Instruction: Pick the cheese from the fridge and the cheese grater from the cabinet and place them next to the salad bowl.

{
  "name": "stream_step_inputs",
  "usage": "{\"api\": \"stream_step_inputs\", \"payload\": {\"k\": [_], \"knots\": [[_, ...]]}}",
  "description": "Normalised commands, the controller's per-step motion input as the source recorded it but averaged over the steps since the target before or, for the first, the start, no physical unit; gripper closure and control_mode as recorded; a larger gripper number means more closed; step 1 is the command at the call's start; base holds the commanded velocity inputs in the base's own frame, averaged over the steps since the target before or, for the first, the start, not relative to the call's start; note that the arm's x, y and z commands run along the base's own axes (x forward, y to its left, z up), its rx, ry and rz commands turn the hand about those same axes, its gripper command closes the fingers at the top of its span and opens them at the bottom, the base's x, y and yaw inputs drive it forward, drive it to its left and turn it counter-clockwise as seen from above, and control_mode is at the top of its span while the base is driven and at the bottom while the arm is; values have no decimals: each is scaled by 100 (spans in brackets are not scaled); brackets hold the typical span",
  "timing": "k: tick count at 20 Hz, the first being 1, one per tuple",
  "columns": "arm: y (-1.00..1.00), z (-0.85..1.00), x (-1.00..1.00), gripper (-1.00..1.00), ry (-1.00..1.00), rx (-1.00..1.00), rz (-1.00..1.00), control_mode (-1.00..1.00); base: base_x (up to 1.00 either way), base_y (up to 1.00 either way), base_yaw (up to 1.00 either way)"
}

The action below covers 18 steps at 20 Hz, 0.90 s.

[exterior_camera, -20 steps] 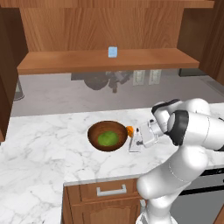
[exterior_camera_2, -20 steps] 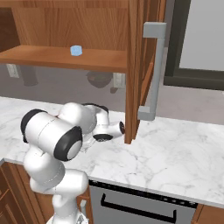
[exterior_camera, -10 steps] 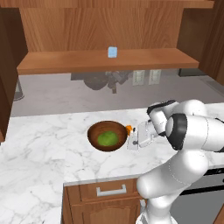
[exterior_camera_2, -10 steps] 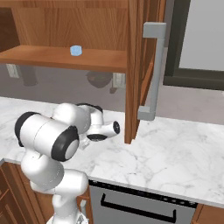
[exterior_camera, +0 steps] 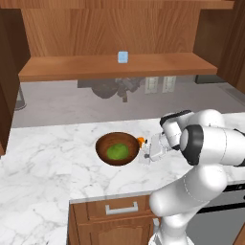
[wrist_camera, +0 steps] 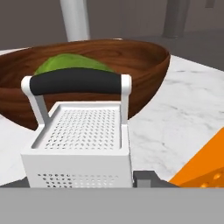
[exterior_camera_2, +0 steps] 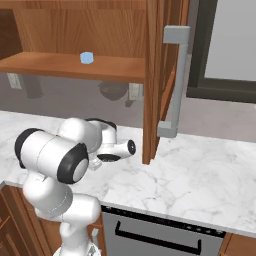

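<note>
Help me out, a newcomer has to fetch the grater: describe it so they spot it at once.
On the white marble counter sits a round wooden salad bowl. The grater stands right beside it, by the gripper. It is a pale perforated box with a black handle on top, unlike the orange cheese next to it.

Light-blue cup (exterior_camera: 123, 57) upright; drawer (exterior_camera: 120, 209) below marble counter (exterior_camera: 43, 162).

Kitchen: marble counter (exterior_camera: 57, 158), wood cabinet (exterior_camera: 115, 67) w/ shelf, oven (exterior_camera_2: 165, 235) below.
</note>
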Motion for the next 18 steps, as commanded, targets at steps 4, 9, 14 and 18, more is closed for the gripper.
{"api": "stream_step_inputs", "payload": {"k": [4,9,14,18], "knots": [[-2,-8,-1,-100,0,0,-1,-100,0,0,0],[-4,0,-4,-100,0,0,-2,-100,0,0,0],[-1,8,-13,-100,3,-1,-5,-100,0,0,0],[0,10,-17,-100,10,-4,-9,-100,0,0,0]]}}
